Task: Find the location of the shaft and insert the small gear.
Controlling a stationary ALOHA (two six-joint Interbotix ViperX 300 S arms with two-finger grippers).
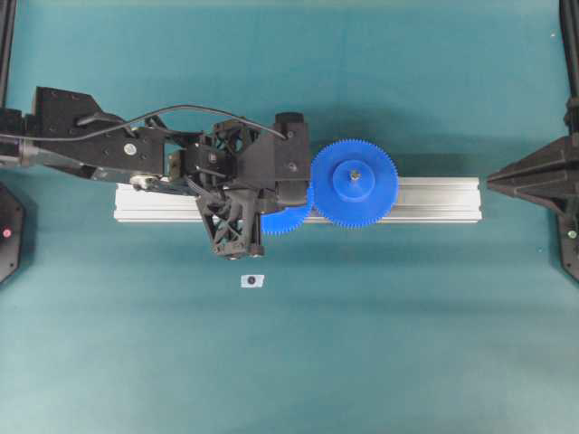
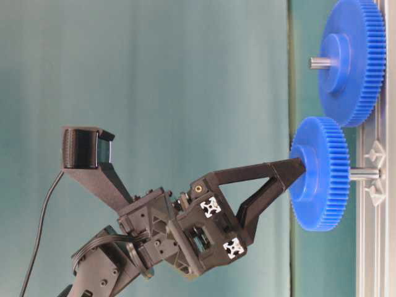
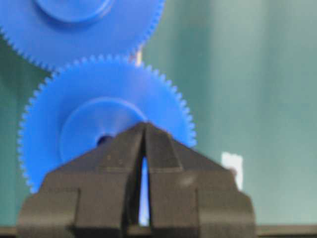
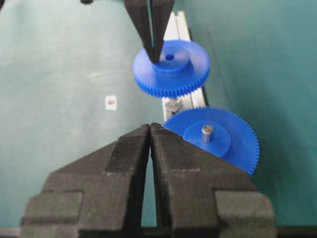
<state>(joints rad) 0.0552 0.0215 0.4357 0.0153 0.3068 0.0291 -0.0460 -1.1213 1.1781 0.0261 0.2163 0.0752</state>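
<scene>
Closest to the lens in our right wrist view, the right gripper (image 4: 150, 128) fills the foreground with its black fingers pressed together, nothing between them. From overhead, going left to right, we see the left arm (image 1: 99, 145) reaching in from the left edge over the teal table (image 1: 136, 362), and the left gripper (image 1: 282, 206) poised above the aluminium rail (image 1: 434, 199). Its fingers (image 2: 272, 170) are drawn nearly together, leaving only a thin slit, and their tips press on the raised hub of the small gear (image 2: 318, 173); we cannot tell whether they pinch the hub's rim or merely rest on it. In the table-level view, the small gear sits on the shaft (image 2: 364, 174), which runs from the gear's underside to the rail, so the gear stands clear of the rail rather than flat on it. Overhead, the gripper hides most of that gear, and only a blue toothed arc shows beneath it. Just right of it, the larger gear (image 1: 354, 183) sits on its own pin (image 1: 355, 174) over the rail; in the left wrist view the two gears' teeth come right up to each other. Below the rail, apart from it, lies a small white tag (image 1: 251, 280) with a dark dot. At the far right edge the right arm (image 1: 534, 181) stays back from the rail.
</scene>
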